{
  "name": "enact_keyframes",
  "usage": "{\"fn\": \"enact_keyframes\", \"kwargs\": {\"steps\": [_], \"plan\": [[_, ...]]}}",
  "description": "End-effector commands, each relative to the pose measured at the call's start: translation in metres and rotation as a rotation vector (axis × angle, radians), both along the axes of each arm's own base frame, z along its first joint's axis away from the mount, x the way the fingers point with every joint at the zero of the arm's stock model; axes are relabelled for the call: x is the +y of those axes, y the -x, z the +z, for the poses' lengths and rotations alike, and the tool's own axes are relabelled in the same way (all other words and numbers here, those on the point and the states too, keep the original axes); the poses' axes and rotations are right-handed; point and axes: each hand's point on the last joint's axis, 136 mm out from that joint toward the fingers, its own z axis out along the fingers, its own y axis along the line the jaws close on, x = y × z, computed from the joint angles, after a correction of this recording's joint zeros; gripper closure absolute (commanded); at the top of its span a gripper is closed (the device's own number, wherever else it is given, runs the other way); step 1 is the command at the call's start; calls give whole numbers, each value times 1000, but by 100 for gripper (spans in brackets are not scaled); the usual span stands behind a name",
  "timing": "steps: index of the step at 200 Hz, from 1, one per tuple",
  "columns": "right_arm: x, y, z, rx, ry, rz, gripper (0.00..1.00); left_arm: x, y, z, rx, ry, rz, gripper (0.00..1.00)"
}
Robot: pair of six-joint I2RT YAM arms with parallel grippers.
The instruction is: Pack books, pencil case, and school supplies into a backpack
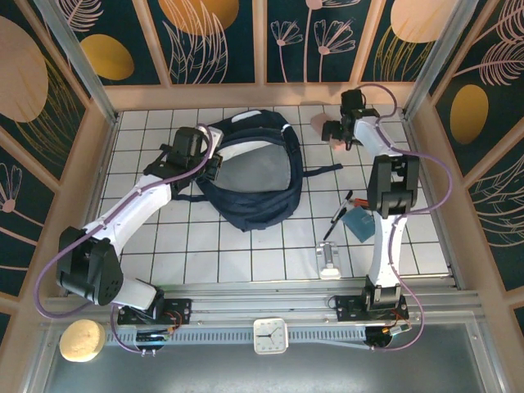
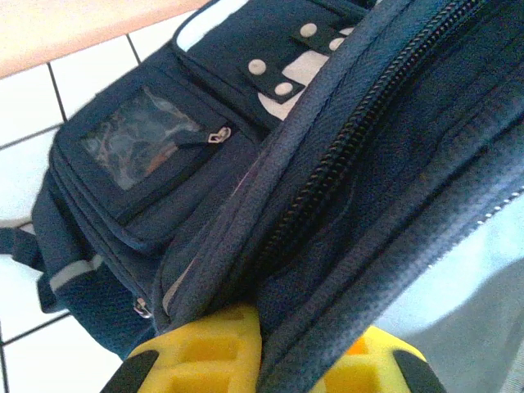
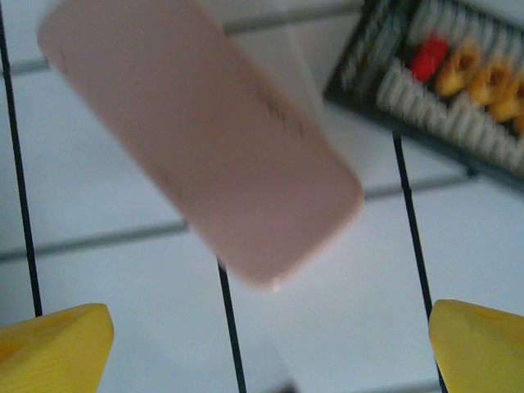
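Near edge: metal rail carrying both arm bases, with a small white square clock (image 1: 269,336) beside them. No hazard, and no travel is needed here.

Near right tiles: small silver metal piece (image 1: 330,262). Beyond it, a square teal-blue notebook (image 1: 360,223) tucked against the right arm, and a slim black pen (image 1: 337,217) just to its left. Both unpacked. Risk: the right arm, swinging low, may sweep them about.

Middle: large navy-blue fabric backpack (image 1: 246,176), lying on the white-tiled bench (image 1: 221,246), main mouth gaping. Left tool (image 2: 282,352) is clamped tight on the zip-side rim, apparently holding the mouth open. Risk: the thick folded fabric may slide out of the yellow fingers and the mouth drop shut before the case arrives. A dark strap (image 1: 323,170) trails right, across the likely carrying path. A snag there would tug the bag against that hold.

Far right: soft dusty-pink oblong pencil case (image 3: 205,139), flat on the tiles as far as the blur allows, well apart from the backpack. Right tool (image 3: 270,344) hovers over it, spread fully wide, holding nothing. The case lies slantwise to the finger line, so closing without turning may catch one corner only and spin it away. A black ribbed gadget with red and yellow dots (image 3: 442,74) sits near it and is easily knocked.

Room: wooden wall (image 1: 286,94) close behind. Open tiles lie leftward, toward the bag.
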Motion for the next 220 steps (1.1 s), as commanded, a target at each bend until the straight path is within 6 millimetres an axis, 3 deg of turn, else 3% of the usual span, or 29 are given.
{"fn": "enact_keyframes", "kwargs": {"steps": [1, 69, 91, 147, 193, 220], "plan": [[-3, -34, 12, -71, 71, 50, 1, -6, 11, -4, 57, 86, 3, 100], [-2, -58, -23, -71, 15, 117, 1, -9, 11, -29, 138, 54, -13, 100], [8, -59, -30, -71, -30, 160, 1, -12, 10, -33, 153, 54, -23, 100], [27, -47, -58, 7, -111, 196, 1, -15, 8, -35, 164, 62, -25, 100], [47, -31, -55, 22, -86, 211, 7, -14, 11, -36, 161, 72, -22, 100], [48, -28, -67, 49, -20, 186, 9, -14, 13, -34, 162, 84, -19, 100]]}}
